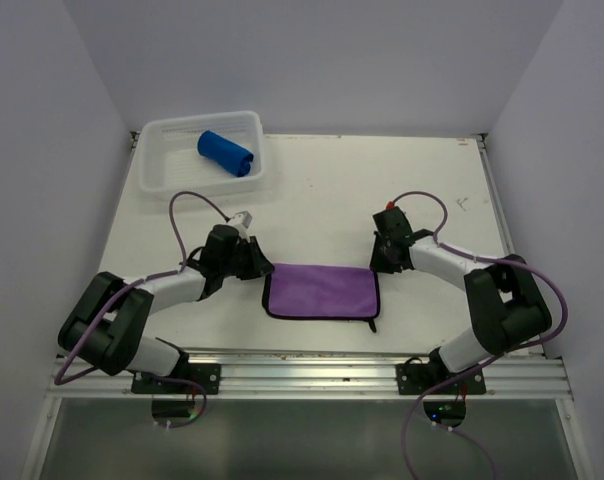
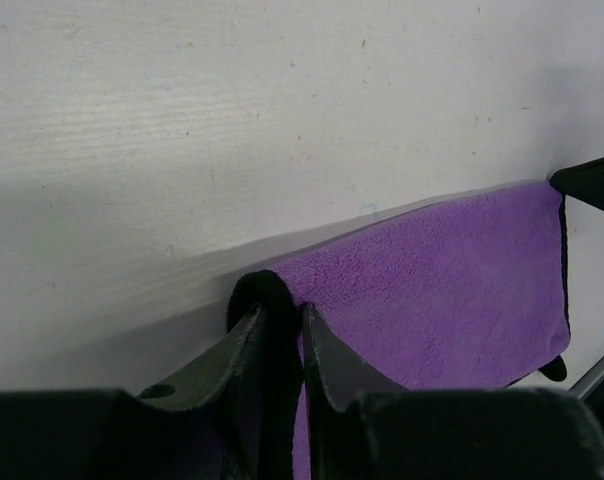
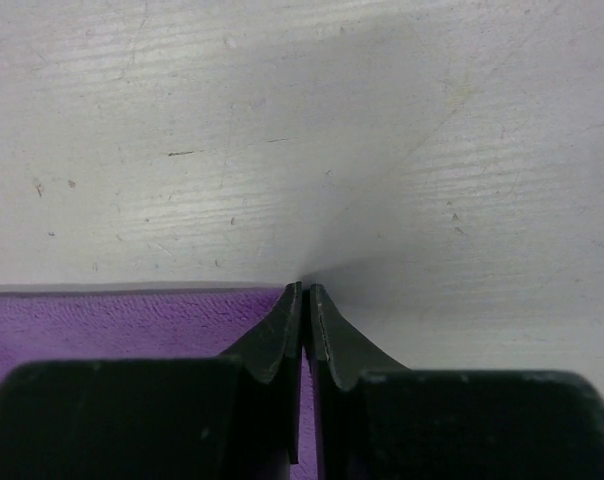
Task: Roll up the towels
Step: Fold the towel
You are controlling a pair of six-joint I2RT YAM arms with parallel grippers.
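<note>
The light purple, dark-edged cloth towel (image 1: 322, 290) lies flat on the white counter (image 1: 332, 200). The left gripper (image 2: 282, 312) pinches its far left corner. The right gripper (image 3: 304, 292), pressed almost together, is just at the far right corner. Soft, light and floppy, the towel likely rolls best held by both corners.

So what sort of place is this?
Probably a robotics lab test cell: a white table boxed in by plain walls, left arm and right arm bolted to a metal rail, and just a basket, blue towel and purple towel as props.

The basket (image 1: 152, 158) holds the rolled towel (image 1: 226, 153), behind the flat towel (image 1: 320, 291).
</note>
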